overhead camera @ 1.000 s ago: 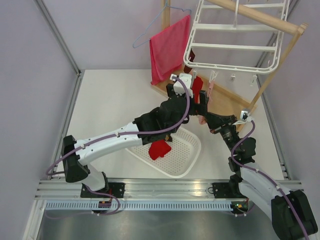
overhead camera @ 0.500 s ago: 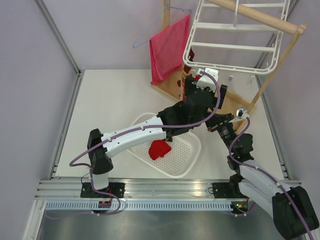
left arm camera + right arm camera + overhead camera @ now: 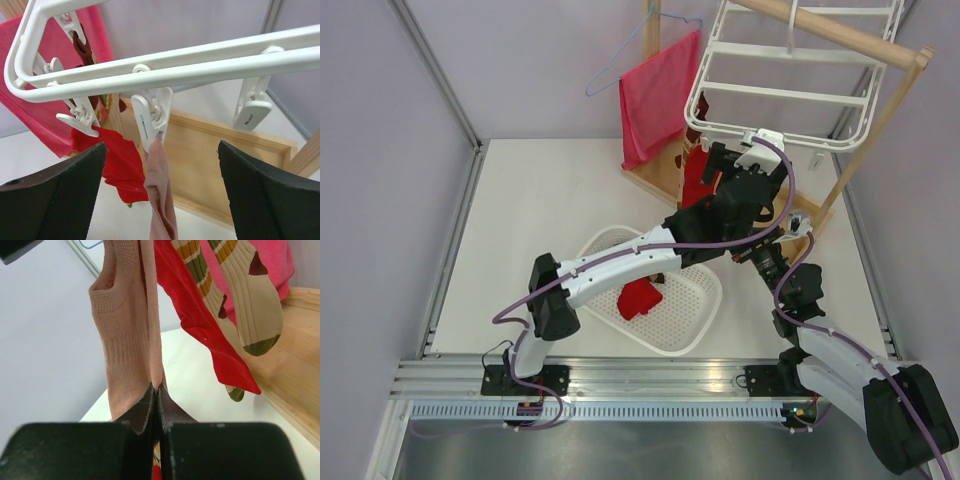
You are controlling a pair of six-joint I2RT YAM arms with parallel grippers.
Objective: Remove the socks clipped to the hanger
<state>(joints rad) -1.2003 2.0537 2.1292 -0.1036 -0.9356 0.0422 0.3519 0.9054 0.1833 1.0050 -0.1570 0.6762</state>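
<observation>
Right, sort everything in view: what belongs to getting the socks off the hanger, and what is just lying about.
Job in hand: hanger; pink sock, hanging red sock and striped socks under it; loose red sock in the basket; left gripper, open around the pink sock's clip; right gripper, shut on the pink sock.

Lying about: red-pink towel; wire hanger; wooden stand.

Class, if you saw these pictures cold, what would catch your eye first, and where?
The pale pink sock hanging from a clip on the white drying frame, with the open left gripper framing that clip. Below, the right gripper pinches the sock's lower edge. A red sock lies in the white basket.
</observation>
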